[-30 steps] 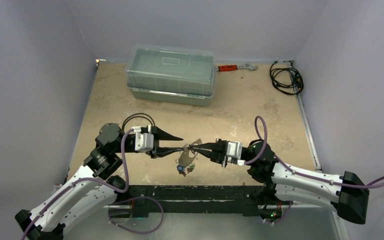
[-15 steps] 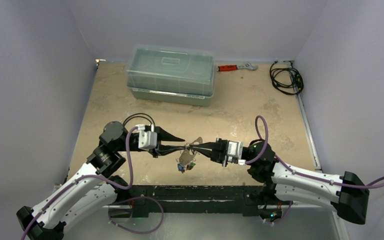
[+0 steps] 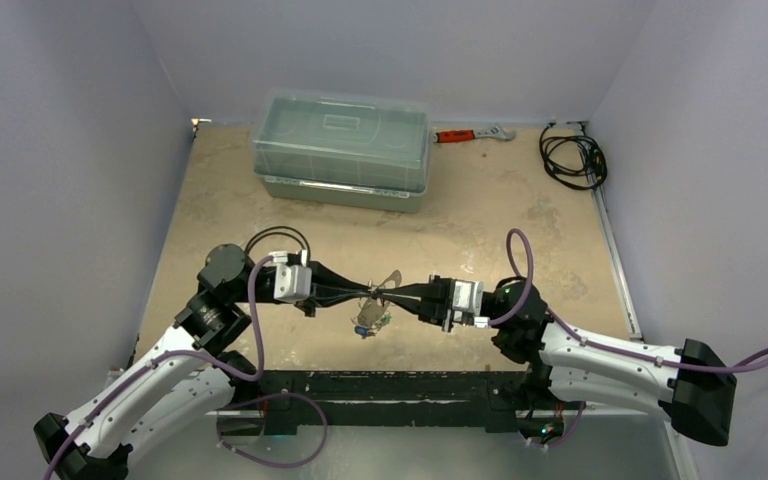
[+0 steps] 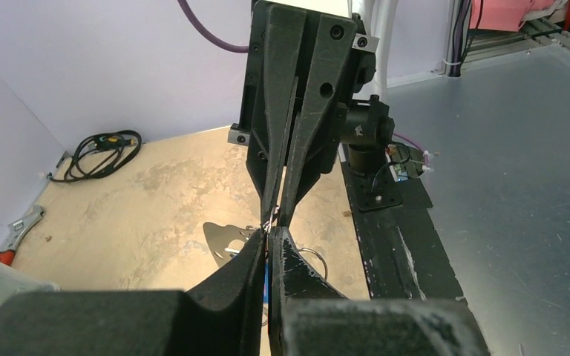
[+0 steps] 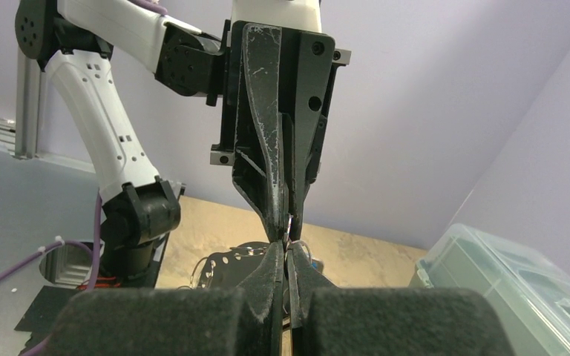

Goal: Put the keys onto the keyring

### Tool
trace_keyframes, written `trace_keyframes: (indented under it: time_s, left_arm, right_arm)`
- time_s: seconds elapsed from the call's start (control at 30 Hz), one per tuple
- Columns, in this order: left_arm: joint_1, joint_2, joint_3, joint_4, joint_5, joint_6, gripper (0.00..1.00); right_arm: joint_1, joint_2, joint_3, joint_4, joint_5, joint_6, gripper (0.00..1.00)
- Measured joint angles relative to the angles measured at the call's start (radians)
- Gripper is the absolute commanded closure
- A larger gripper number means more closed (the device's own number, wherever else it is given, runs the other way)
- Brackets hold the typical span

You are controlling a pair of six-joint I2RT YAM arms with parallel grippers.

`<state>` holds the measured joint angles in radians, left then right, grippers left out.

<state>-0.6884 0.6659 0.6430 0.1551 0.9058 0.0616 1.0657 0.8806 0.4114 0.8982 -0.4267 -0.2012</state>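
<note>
My two grippers meet tip to tip above the table's near middle. The left gripper (image 3: pixel 368 296) and the right gripper (image 3: pixel 389 294) are both shut. Between the tips a thin wire loop shows (image 4: pixel 272 222). The keyring (image 3: pixel 367 316), a flat grey plate with holes along its rim, hangs tilted at the junction; it also shows in the left wrist view (image 4: pixel 226 241) and the right wrist view (image 5: pixel 226 267). Keys with a blue tag (image 3: pixel 362 332) and a green tag (image 3: pixel 385 320) dangle under it. Exactly what each jaw pinches is hidden by the fingers.
A clear lidded toolbox (image 3: pixel 342 148) stands at the back. An orange-handled wrench (image 3: pixel 472 133) lies behind it to the right. A black cable coil (image 3: pixel 572 158) sits at the back right. A black rail (image 3: pixel 390 385) runs along the near edge.
The left gripper's spread fingers have closed onto the bundle at the right gripper's tips. The hanging keyring and keys shifted slightly. The right arm has hardly moved.
</note>
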Motion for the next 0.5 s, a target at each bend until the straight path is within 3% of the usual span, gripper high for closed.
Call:
trace_keyframes:
  time_s: [0.17, 0.33, 0.5]
  left_arm:
    - [0.000, -0.020, -0.005, -0.004, -0.001, 0.005, 1.00]
    - [-0.002, -0.039, -0.005, -0.044, -0.029, 0.039, 1.00]
    - [-0.001, -0.040, -0.005, -0.109, -0.065, 0.079, 1.00]
  right_arm:
    - [0.000, 0.012, 0.000, 0.021, -0.018, 0.006, 1.00]
    - [0.000, 0.013, 0.000, 0.017, -0.009, 0.011, 0.70]
    - [0.000, -0.021, 0.035, -0.079, 0.020, -0.023, 0.58]
